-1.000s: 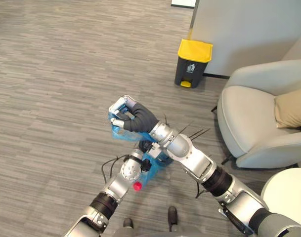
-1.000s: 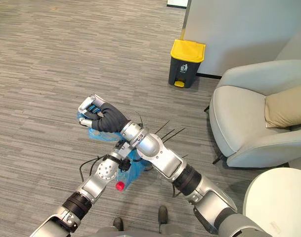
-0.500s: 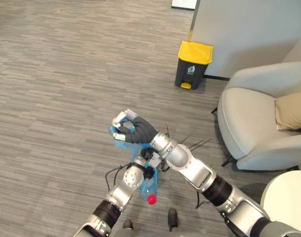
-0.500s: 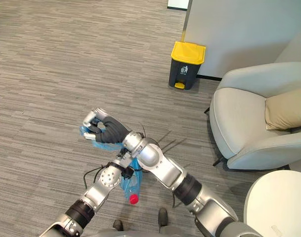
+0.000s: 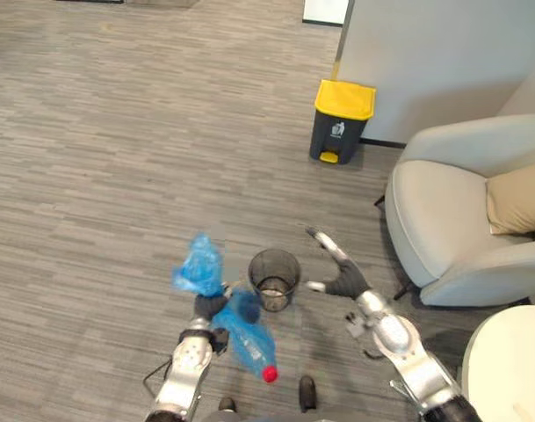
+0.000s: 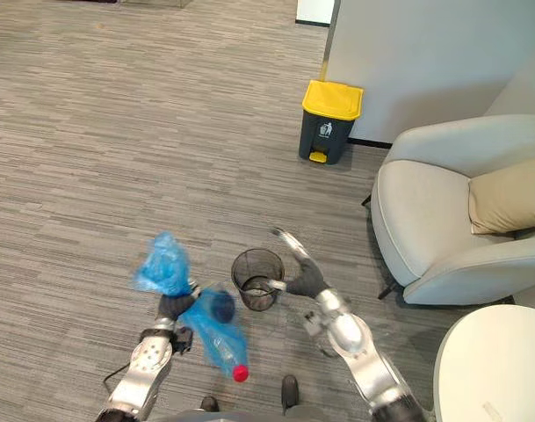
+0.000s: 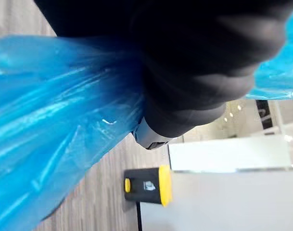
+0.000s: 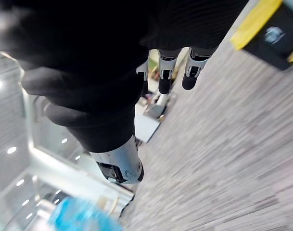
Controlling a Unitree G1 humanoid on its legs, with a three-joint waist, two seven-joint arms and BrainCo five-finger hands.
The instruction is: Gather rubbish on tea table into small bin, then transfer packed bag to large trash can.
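Fingers of the left hand (image 5: 209,307) are curled tight round the gathered neck of a blue plastic bag (image 5: 247,338), and in the left wrist view the blue film bunches against the hand's dark cover. The loose top of the bag stands up in a ruffle above the grip. Its filled body hangs below, off the floor (image 5: 100,158), tilted toward the robot's right. A clear bottle inside shows its red cap (image 5: 269,374) at the bag's lowest end.

Just to the right of the bag, a small black mesh bin (image 5: 276,306) stands upright on the floor, between the two hands. To the right of the bin the right hand (image 5: 342,280) is raised with nothing in it. Its fingers (image 8: 165,72) are straight and spread, and the thumb is held apart from them.

Well beyond, against a pale wall, stands the large trash can (image 5: 340,132), dark grey with a yellow lid that is down. A light grey armchair (image 5: 443,220) with a tan cushion (image 5: 517,198) sits to the right, and the edge of a round white surface (image 5: 509,352) shows at the lower right.
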